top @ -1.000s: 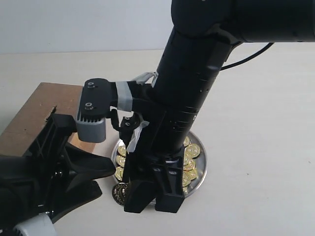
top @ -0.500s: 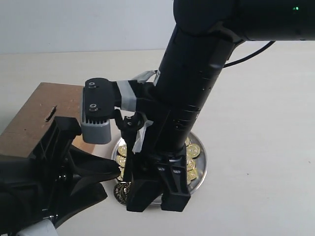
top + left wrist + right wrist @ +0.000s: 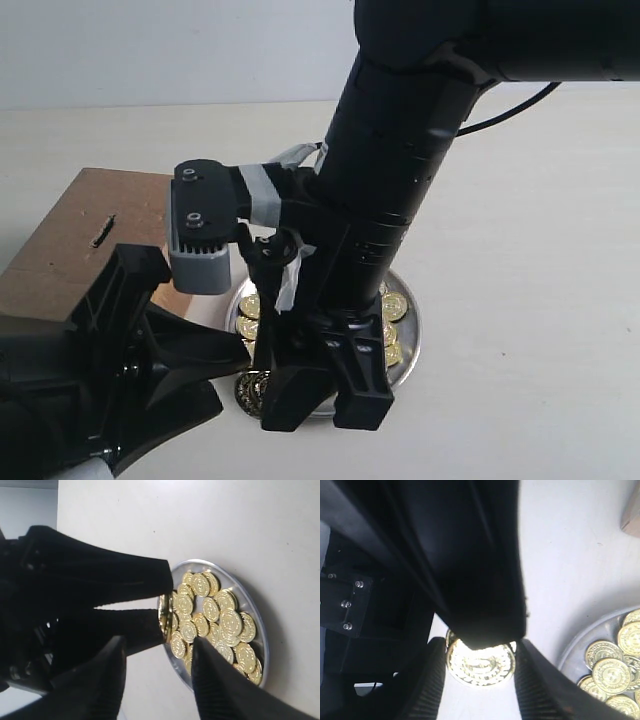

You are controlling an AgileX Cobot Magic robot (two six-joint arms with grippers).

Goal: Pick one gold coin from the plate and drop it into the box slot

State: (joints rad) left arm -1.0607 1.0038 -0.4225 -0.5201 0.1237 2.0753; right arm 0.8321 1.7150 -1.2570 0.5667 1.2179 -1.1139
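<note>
My right gripper points down at the near left rim of the silver plate, shut on one gold coin. Its fingers press the coin's rim on both sides, and the coin is tilted. The left wrist view shows that coin edge-on between the right fingertips. From outside it shows just off the plate's rim. My left gripper is part open, its tips on either side of the coin's edge. Several gold coins fill the plate. The brown box lies at the left, with its slot uncovered.
The right arm stands over the plate and hides much of it. The left arm covers the box's near end. A box corner shows in the right wrist view. Pale table extends to the right.
The right gripper has shifted slightly right, and the coin has moved with it. The left gripper has slid right, closer to the plate, uncovering more of the box top and slot.
</note>
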